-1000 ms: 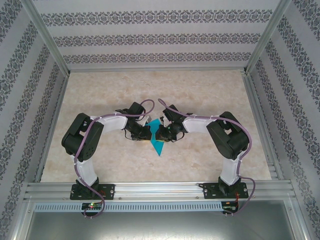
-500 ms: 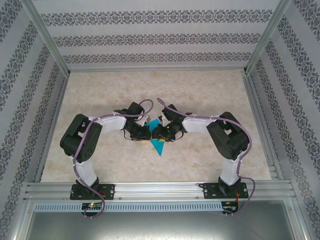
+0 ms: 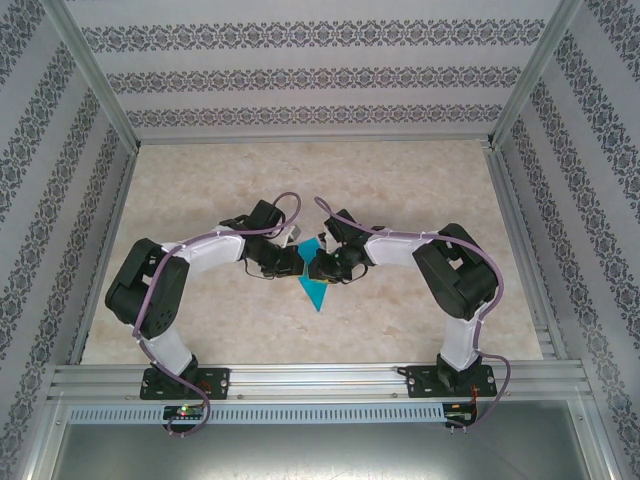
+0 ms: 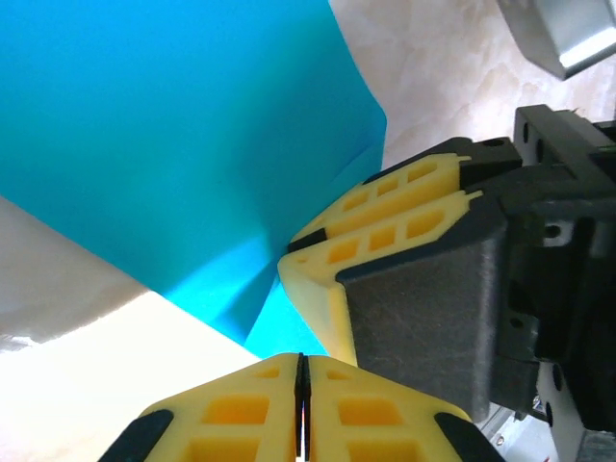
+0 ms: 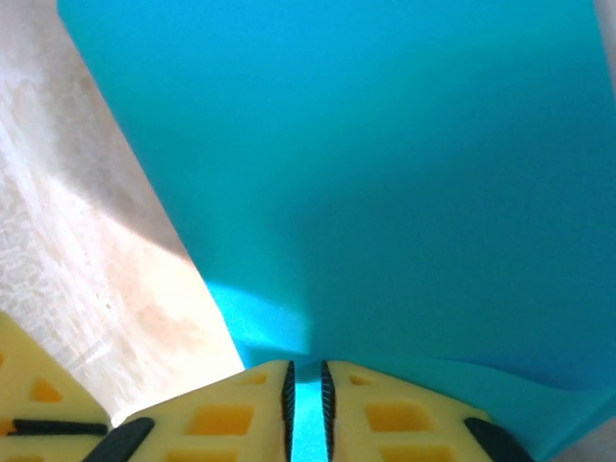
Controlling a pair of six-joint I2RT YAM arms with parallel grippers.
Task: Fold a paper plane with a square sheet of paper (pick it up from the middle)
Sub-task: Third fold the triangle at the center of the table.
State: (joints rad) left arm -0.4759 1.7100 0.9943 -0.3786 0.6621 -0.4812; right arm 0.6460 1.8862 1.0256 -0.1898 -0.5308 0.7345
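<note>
left gripper (image 3: 291, 262) and right gripper (image 3: 313, 265) meet nose to nose at mid-table in the top view, over the upper part of a teal-blue paper sheet (image 3: 316, 291). the arms cover that part. the sheet's lower half shows, tapering to a sharp point toward the near edge of the pale marbled table (image 3: 420, 190). how the jaws stand is too small to read here.

left wrist view: the left gripper's yellow ribbed fingers (image 4: 241, 414), cut off by the bottom edge, are pressed together with the matte sheet beyond their tips. the right gripper's black-backed yellow fingers close on the same paper just beside them.

right wrist view: the right fingers (image 5: 404, 419) pinch the sheet, teal showing in the slit between them. the smooth, unmarked paper runs out of frame at top and right.
</note>
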